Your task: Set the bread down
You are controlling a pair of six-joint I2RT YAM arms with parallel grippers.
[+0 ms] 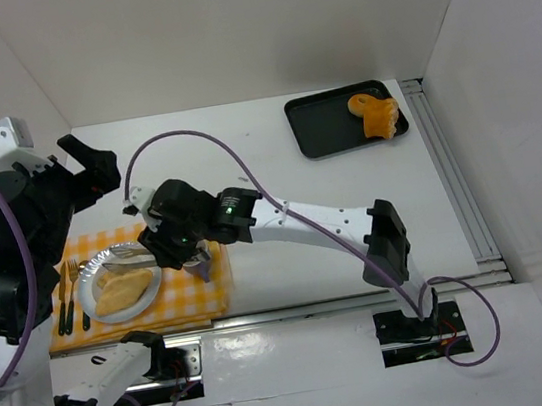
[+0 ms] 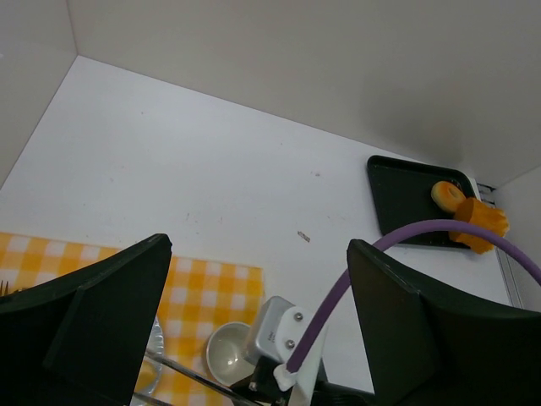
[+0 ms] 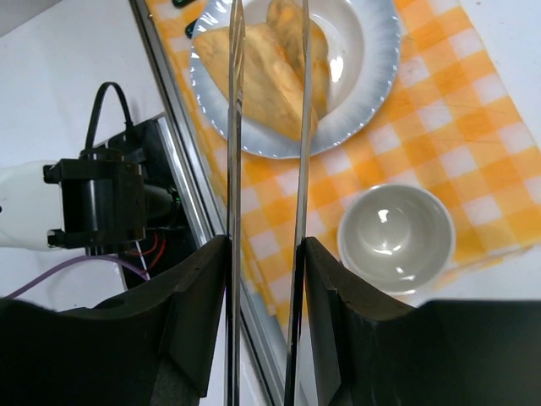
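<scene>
A flat golden bread point(image 1: 124, 289) lies on a white plate point(image 1: 91, 301) on the yellow checked cloth point(image 1: 197, 289). My right gripper point(image 1: 171, 242) is part open, holding metal tongs point(image 1: 130, 264) that reach over the plate. In the right wrist view the gripper point(image 3: 265, 254) holds the two tong arms point(image 3: 232, 127) apart, and they run over the bread point(image 3: 266, 76); their tips are out of frame. Whether they touch the bread I cannot tell. My left gripper point(image 1: 94, 167) is open and empty, raised at the far left. A second orange bread point(image 1: 376, 114) sits in the black tray point(image 1: 326, 127).
A small white cup point(image 3: 396, 237) stands on the cloth right of the plate, also in the left wrist view point(image 2: 226, 351). A fork and a knife point(image 1: 67, 292) lie left of the plate. A metal rail point(image 1: 456, 187) runs along the right side. White walls enclose the table.
</scene>
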